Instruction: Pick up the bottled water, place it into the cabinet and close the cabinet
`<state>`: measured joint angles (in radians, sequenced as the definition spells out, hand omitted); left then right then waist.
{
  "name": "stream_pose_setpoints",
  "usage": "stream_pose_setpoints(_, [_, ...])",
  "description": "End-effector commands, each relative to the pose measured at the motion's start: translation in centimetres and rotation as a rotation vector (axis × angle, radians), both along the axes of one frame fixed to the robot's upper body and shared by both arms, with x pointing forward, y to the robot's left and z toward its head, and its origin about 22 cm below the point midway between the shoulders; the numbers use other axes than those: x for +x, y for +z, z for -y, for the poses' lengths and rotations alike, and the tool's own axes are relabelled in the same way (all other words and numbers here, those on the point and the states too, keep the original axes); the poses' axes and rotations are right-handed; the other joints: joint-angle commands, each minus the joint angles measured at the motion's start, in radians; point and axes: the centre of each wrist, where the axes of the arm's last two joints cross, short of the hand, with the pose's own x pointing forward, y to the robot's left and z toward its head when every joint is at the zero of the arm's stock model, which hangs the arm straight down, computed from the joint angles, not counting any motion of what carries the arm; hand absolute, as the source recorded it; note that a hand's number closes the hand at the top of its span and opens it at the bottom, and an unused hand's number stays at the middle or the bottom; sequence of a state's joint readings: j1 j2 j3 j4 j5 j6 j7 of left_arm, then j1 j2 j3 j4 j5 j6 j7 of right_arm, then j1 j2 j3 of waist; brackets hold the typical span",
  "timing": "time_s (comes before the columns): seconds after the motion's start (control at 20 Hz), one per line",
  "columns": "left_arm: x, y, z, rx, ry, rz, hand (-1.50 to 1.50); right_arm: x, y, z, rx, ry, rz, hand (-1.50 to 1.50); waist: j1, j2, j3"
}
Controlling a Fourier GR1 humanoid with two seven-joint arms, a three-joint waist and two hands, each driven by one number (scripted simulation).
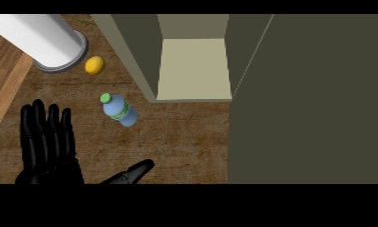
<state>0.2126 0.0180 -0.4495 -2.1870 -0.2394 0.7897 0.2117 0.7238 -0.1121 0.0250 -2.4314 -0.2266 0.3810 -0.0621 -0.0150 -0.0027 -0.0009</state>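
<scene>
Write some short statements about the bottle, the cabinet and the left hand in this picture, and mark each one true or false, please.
1. The bottled water is already inside the cabinet. False: it is on the wooden counter, outside the cabinet and to its left.
2. The cabinet is open. True: its pale inside shows.
3. The left hand is curled round the bottled water. False: the hand is open, fingers up, at the lower left, apart from the bottle.
4. A yellow fruit lies next to a white cylinder. True.
5. The bottle's cap is green. True.
</scene>
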Motion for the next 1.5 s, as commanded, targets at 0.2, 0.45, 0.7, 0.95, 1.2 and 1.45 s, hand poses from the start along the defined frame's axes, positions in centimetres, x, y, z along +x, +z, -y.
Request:
stream_pose_setpoints(0.2, [2.0,-4.8,-1.0,-0.072,0.057,-0.057,-1.50,-2.4,3.5,-0.2,0.031,0.018,0.078,-1.50,-0.004,0.001,-0.003])
stream_pose_setpoints(0.45, [3.0,-8.3,-3.3,-0.044,0.035,-0.111,-1.50,-3.8,3.8,0.2,0.001,0.037,0.064,-1.50,-0.008,0.000,-0.002])
stream_pose_setpoints(0.7, [5.4,-10.7,-5.6,-0.068,0.041,-0.113,-1.50,-4.2,3.5,0.3,0.014,0.041,0.054,-1.50,-0.004,0.003,-0.001])
stream_pose_setpoints(0.95, [6.1,-14.8,-6.9,-0.092,0.046,-0.154,-1.50,-4.6,3.3,0.2,0.012,0.032,0.063,-1.50,-0.007,0.003,-0.002])
stream_pose_setpoints(1.2, [5.6,-18.2,-7.2,-0.096,0.034,-0.156,-1.50,-5.3,3.6,0.3,-0.011,0.030,0.067,-1.50,-0.008,0.004,-0.002])
stream_pose_setpoints(1.45, [8.0,-19.9,-7.3,-0.068,0.057,-0.165,-1.50,-5.2,2.3,0.9,0.014,0.016,0.071,-1.50,-0.005,0.004,-0.001])
